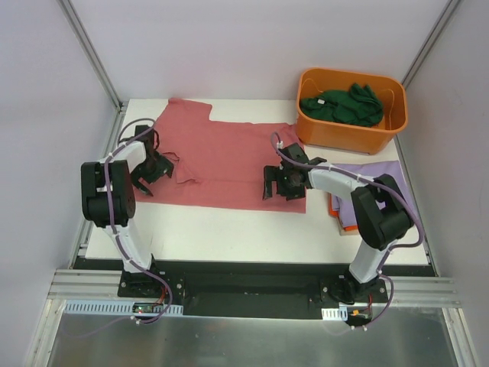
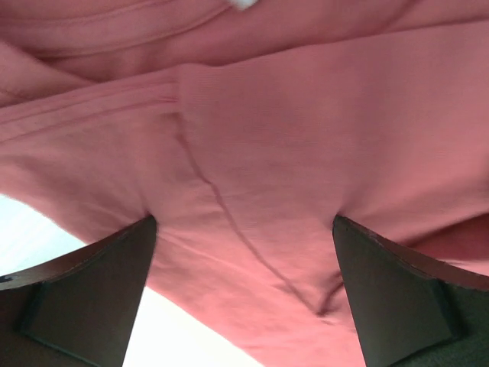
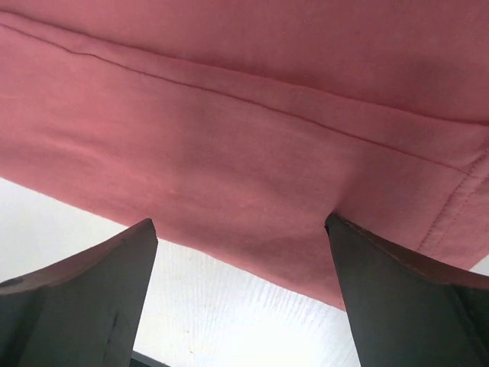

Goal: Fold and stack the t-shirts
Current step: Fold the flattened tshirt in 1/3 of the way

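The dusty red-pink t-shirt (image 1: pixel 225 157) lies spread on the white table. My left gripper (image 1: pixel 150 173) is open at the shirt's left edge, by a sleeve seam (image 2: pixel 229 214), its fingers (image 2: pixel 92 290) pressing into the cloth. My right gripper (image 1: pixel 276 183) is open at the shirt's near right hem (image 3: pixel 252 153), its fingers (image 3: pixel 397 298) straddling the hem edge. A lavender-purple t-shirt (image 1: pixel 378 180) lies folded on an orange one (image 1: pixel 336 206) at the right. A dark green t-shirt (image 1: pixel 344 103) sits crumpled in the tub.
An orange plastic tub (image 1: pixel 351 130) stands at the back right corner. The white table (image 1: pixel 229 229) ends at a black rail near the arm bases. Grey walls and metal frame posts (image 1: pixel 92 53) enclose the back and sides.
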